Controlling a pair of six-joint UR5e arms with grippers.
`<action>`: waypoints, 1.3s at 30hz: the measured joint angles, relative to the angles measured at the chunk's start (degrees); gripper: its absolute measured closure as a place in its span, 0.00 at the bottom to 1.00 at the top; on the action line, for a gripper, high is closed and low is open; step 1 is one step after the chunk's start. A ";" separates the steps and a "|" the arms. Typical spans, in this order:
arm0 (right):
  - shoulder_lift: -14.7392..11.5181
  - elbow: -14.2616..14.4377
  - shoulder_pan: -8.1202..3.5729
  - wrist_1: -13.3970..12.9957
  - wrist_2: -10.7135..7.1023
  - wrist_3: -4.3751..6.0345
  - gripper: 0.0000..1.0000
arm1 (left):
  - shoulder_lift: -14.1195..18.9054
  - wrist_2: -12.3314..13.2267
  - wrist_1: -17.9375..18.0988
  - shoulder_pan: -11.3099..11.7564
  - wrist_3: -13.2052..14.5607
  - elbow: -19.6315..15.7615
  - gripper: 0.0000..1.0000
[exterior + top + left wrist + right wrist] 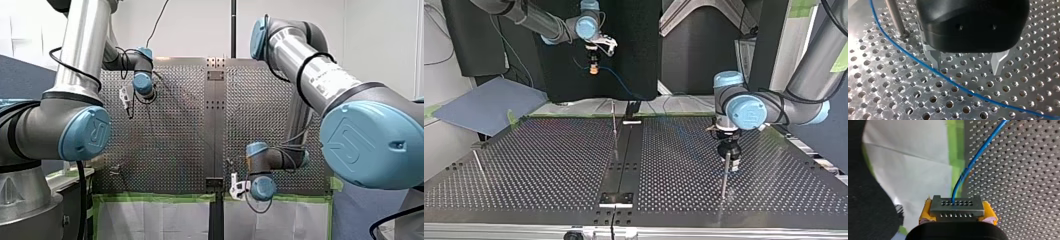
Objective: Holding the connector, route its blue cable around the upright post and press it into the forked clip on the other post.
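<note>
My right gripper (pixel 956 218) is shut on a grey connector (pixel 956 207), pinched between its yellow pads. The blue cable (pixel 978 155) leaves the connector's face and runs out over the perforated plate. In the top view my right gripper (pixel 594 67) hangs high beyond the table's far edge. My left gripper (pixel 966 67) hovers low over the plate, its metal fingers (pixel 998 62) open with nothing between them. The blue cable (pixel 910 56) lies on the plate, curves past an upright post (pixel 896 17) and passes close under one fingertip. In the top view my left gripper (pixel 729 159) stands just behind that post (pixel 724 175).
Another thin post (pixel 614 125) stands near the table's middle seam, and a third (pixel 479 165) at the top view's left. Green tape (pixel 160 197) edges the plate beside white sheeting. A blue-grey board (pixel 489 105) lies off the far corner at the top view's left.
</note>
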 joint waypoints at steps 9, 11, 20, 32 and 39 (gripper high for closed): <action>4.74 -0.86 -0.48 -4.74 0.12 0.14 1.00 | 0.00 0.00 -0.04 -0.06 0.01 0.01 0.02; 5.67 -1.12 -0.51 -5.67 0.28 0.13 1.00 | 0.00 -0.01 -0.04 -0.04 0.04 0.01 0.02; 10.45 -1.86 -0.79 -9.62 1.52 0.19 1.00 | 0.00 -0.25 0.00 -0.01 0.11 0.00 0.02; 15.74 -2.39 -3.13 -9.94 1.79 -0.17 1.00 | 0.00 -0.26 0.00 -0.05 0.35 0.00 0.02; 13.82 -2.42 -3.77 -8.58 1.62 -0.40 1.00 | 0.00 -0.26 0.00 -0.06 0.35 0.00 0.02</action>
